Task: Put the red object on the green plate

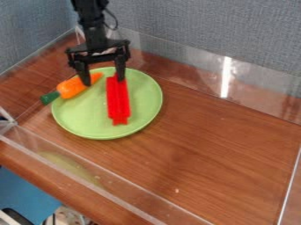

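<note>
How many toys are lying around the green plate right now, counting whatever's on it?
2. The red bar lies flat on the green plate, running front to back. The orange carrot toy sits at the plate's left rim, by the wall. Nothing else shows, though the arm hides a little of the plate's far edge.

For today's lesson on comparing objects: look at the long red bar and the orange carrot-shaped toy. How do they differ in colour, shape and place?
Colour: the red object is bright red all over; the carrot toy is orange with a green end.
Shape: the red object is long and narrow; the carrot toy is about as long but tapered.
Place: the red object lies flat on the green plate; the carrot toy sits at the plate's left edge, mostly on the plate.
Both lie free of the open gripper.
</note>
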Controlling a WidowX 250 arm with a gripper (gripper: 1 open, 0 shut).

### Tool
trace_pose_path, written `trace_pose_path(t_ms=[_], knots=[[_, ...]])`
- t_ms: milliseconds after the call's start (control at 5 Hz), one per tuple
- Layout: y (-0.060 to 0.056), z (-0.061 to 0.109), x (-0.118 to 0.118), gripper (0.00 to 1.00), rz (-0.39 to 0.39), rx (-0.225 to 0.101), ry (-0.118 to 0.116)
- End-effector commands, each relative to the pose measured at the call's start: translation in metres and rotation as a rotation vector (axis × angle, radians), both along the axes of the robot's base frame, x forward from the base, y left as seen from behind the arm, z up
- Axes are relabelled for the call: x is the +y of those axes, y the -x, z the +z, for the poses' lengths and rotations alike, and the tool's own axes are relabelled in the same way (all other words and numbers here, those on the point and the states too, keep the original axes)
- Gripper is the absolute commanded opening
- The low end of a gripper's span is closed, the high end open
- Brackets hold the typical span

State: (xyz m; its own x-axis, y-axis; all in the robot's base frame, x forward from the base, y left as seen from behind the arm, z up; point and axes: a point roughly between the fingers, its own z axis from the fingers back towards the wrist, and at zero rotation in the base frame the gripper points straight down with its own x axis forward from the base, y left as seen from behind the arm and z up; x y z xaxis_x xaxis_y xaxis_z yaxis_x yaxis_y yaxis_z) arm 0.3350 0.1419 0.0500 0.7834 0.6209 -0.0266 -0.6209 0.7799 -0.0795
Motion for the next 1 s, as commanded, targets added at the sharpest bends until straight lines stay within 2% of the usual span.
trace_pose_path(t_ms=[0, 200, 600, 800], knots=[[-0.009, 0.01, 0.023, 1.0, 0.002, -0.049, -0.031], [-0.008, -0.005, 0.017, 1.0, -0.096, -0.04, -0.033], [0.004, 0.008, 0.028, 1.0, -0.221, -0.058, -0.056], [0.006, 0.028, 0.023, 1.0, -0.19, -0.063, -0.06]])
